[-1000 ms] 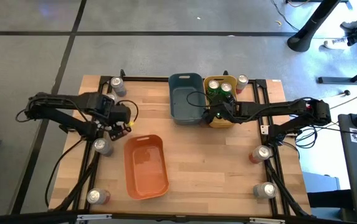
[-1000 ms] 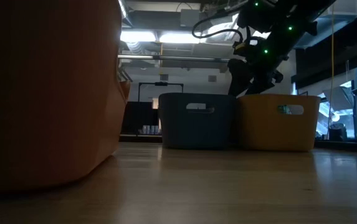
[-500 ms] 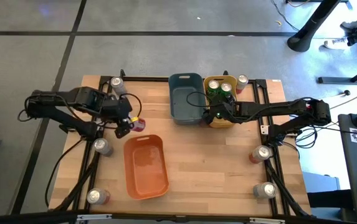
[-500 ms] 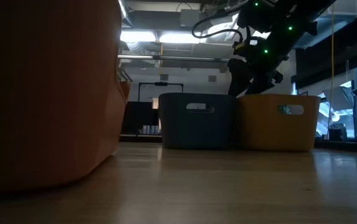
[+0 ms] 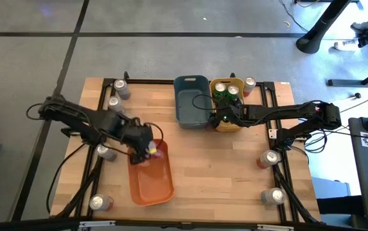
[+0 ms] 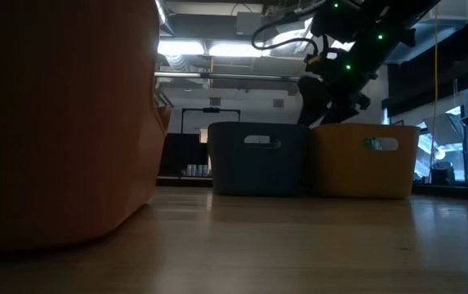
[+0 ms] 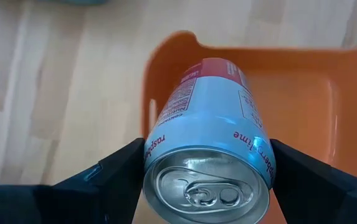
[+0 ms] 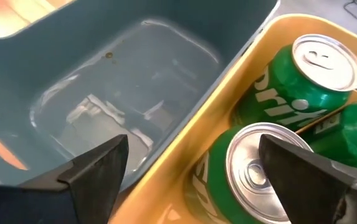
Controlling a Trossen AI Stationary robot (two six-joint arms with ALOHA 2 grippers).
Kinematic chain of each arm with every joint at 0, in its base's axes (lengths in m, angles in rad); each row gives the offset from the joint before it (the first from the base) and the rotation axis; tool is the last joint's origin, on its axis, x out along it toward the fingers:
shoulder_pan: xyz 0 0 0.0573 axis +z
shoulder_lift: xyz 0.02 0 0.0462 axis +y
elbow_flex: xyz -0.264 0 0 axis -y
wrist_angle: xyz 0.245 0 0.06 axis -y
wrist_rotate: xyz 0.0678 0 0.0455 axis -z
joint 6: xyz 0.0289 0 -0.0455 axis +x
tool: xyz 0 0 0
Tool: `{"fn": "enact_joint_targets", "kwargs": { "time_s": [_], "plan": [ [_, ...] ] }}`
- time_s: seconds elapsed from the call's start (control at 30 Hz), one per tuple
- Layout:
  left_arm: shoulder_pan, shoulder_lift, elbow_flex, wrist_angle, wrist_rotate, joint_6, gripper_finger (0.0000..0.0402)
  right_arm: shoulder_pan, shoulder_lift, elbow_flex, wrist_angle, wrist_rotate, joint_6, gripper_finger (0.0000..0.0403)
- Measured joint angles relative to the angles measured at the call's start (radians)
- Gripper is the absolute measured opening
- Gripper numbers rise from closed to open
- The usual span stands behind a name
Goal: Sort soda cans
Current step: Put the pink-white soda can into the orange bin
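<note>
My left gripper (image 5: 146, 146) is shut on a red-and-white soda can (image 7: 215, 112) above the far end of the orange bin (image 5: 151, 183). My right gripper (image 5: 224, 118) hangs open over the near end of the yellow bin (image 5: 217, 123). One finger is above the empty blue bin (image 8: 134, 93), the other inside the yellow one. A green can (image 8: 256, 165) stands upright between those fingers, apart from both. Another green can (image 8: 315, 68) stands behind it. Loose cans stand on the table at the left (image 5: 105, 151) and at the right (image 5: 270, 158). My left gripper pinches the can's side wall near its silver top (image 7: 209, 186) between the two fingers (image 7: 122, 171), one on each side, across the can. The can is lifted clear above the orange bin, lying tilted, its top toward the wrist and its base pointing away.
Grey cans stand at the far left (image 5: 121, 88) (image 5: 113, 102), and another at the near left corner (image 5: 100, 203). More cans stand at the far right (image 5: 250, 84) and near right (image 5: 273, 196). Bare wood lies between the bins and the near edge.
My left gripper, still holding the can, has travelled from the table's left side toward the right and the near edge. It now hangs over the orange bin's far end.
</note>
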State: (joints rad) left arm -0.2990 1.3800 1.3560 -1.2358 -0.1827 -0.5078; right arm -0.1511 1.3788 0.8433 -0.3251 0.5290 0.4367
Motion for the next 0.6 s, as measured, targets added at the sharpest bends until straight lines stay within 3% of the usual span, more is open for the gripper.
{"fn": "enact_joint_targets", "kwargs": {
  "time_s": [0.33, 0.6],
  "plan": [
    [-0.004, 0.173, -0.008, -0.011, 0.041, 0.091, 0.0285, 0.000, 0.000, 0.000, 0.030, -0.036, -0.020, 0.0358],
    [0.053, 0.273, -0.010, -0.045, 0.049, 0.196, 0.0285, 0.000, 0.000, 0.000, 0.032, -0.036, -0.020, 0.0358]
  ]
}}
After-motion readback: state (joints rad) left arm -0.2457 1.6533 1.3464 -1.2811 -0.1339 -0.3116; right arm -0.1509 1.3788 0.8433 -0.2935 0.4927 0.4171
